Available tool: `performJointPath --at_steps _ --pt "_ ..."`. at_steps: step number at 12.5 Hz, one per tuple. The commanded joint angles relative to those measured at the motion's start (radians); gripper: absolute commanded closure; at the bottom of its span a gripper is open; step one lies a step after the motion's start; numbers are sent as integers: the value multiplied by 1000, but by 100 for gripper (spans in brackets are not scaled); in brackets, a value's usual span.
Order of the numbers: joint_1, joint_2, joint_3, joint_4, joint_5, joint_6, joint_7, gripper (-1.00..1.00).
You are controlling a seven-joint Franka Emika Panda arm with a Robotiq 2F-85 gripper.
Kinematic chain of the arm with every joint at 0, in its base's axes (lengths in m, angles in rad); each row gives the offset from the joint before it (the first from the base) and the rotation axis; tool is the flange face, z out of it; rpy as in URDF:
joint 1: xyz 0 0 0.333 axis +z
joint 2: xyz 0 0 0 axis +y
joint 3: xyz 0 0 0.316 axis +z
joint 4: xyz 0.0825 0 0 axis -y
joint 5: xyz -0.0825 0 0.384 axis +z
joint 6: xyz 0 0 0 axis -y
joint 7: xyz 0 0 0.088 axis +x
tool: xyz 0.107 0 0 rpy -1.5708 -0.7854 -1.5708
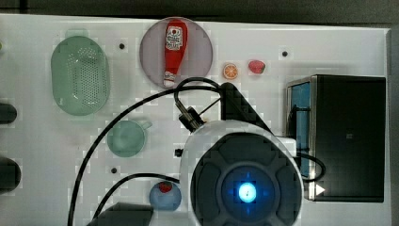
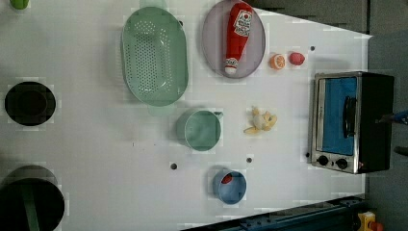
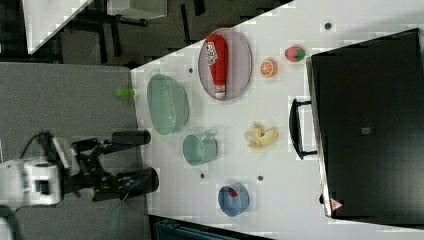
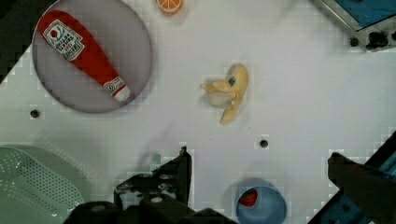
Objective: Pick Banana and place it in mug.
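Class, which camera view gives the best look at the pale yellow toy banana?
The wrist view: the pale yellow toy banana lies unobstructed on the white table, large enough to show its peeled shape. The left view and right view show it smaller; in the top view the arm covers its spot.

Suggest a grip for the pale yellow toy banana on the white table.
Probably take the pale yellow toy banana from straight above, jaws across its narrow width near the middle. It lies flat on the white table, apart from the teal-green mug and the toaster oven.
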Motion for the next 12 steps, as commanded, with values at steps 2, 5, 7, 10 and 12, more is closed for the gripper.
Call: performJointPath --at_steps 2,5,7,10,12 --pt "-18 137 -9 -200 -21 188 -79 -100" --pt "-18 233 -9 -302 -21 405 -186 -100" --pt "-18 306 -10 -359 -21 535 -294 -100" --pt "-18 413 -10 -413 -21 707 -425 -100" --pt "-18 486 -10 -431 -21 815 -488 -100"
